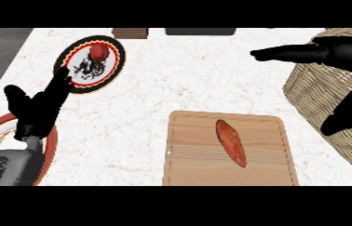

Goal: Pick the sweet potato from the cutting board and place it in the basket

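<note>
Sweet potato point(231, 142) on cutting board point(192, 174); basket point(313, 90) right.

My right hand point(323, 53) at 2 o'clock cut off by right edge, hiding part of basket point(309, 88). Basket runs past edge. Plate point(48, 150) at 8 o'clock mostly behind my left hand point(34, 111).

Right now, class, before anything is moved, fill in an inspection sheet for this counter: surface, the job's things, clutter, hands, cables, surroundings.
Surface: white speckled counter.
Job's things: sweet potato lying lengthwise on the wooden cutting board; wicker basket at the right edge, beside the board.
Clutter: decorated round plate with a red item on it at upper left; part of a red-rimmed plate at lower left.
Hands: left hand open, fingers up, resting at the left edge; right hand open, above the basket, holding nothing.
Cables: nothing seen.
Surroundings: two dark objects at the counter's far edge, too cut off to identify.
</note>
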